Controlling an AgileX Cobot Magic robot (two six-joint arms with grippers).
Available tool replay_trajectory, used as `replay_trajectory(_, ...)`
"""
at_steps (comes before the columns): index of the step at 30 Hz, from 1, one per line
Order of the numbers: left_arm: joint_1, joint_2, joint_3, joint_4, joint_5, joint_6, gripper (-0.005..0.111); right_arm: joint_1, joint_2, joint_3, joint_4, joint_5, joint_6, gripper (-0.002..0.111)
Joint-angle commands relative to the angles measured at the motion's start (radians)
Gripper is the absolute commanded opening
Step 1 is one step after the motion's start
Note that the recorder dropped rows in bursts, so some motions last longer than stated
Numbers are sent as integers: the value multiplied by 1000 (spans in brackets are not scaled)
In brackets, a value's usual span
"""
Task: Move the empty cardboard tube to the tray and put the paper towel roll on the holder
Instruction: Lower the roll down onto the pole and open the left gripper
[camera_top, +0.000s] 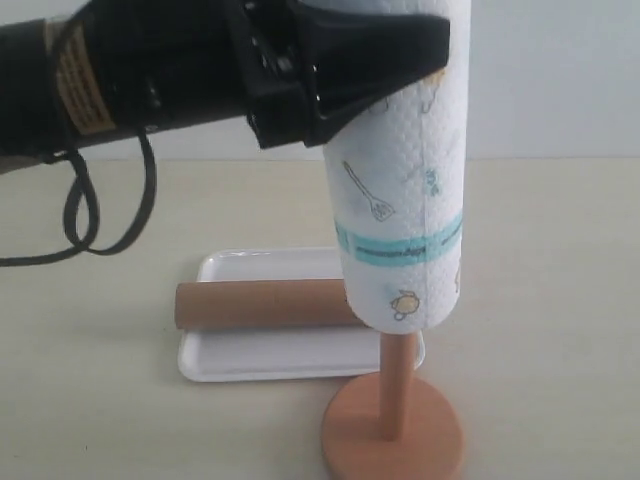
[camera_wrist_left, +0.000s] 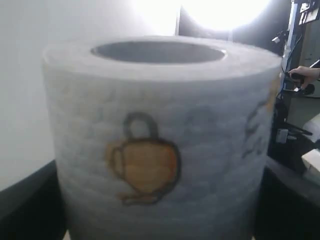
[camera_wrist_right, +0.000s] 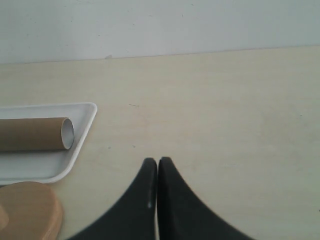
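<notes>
Brown cardboard tube (camera_top: 260, 304) lies on its side inside the tray (camera_top: 250, 365), resting across the white floor. Step 1 of 2 looks done.

Step 2 is underway. The paper towel roll (camera_top: 400, 200) hangs roughly upright over the holder (camera_top: 395, 430). The left gripper (camera_top: 390, 50) has its jaws clamped on the roll's upper part. The left wrist view shows the roll (camera_wrist_left: 160, 150) filling the frame, open core up, with dark jaw parts on either side.

- The roll's lower end is well above the base, with bare post showing between them.
- The post top is hidden behind the roll. It lines up with the core, so it is probably threaded part way, but I cannot tell for certain.
- The holder stands on the surface (camera_top: 560, 300) just beside the tray's near corner.

The right gripper (camera_wrist_right: 158, 165) is empty, its jaws pressed together. It hovers over bare surface near the tray and the holder's base.

What is left, as I judge it, is to lower the roll until it seats on the base, then release. The risk is the core snagging and tipping the stand.
</notes>
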Motion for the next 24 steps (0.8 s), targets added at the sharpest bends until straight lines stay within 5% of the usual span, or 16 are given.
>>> replay_trajectory(1,-3,66,-4,42,-26,15,4,-5,-5,0,-4,-1,-7,0)
replay_trajectory(6,-3,130,-4,154,-41,15,4,-5,-5,0,-4,-1,-7,0)
replay_trajectory(15,-3,225,48,141,-77,110,7,-5,-5,0,-4,-1,-7,0)
replay_trajectory(24,-3,269,71,126,-182,172,64,-5,-5,0,-4,-1,-7,0)
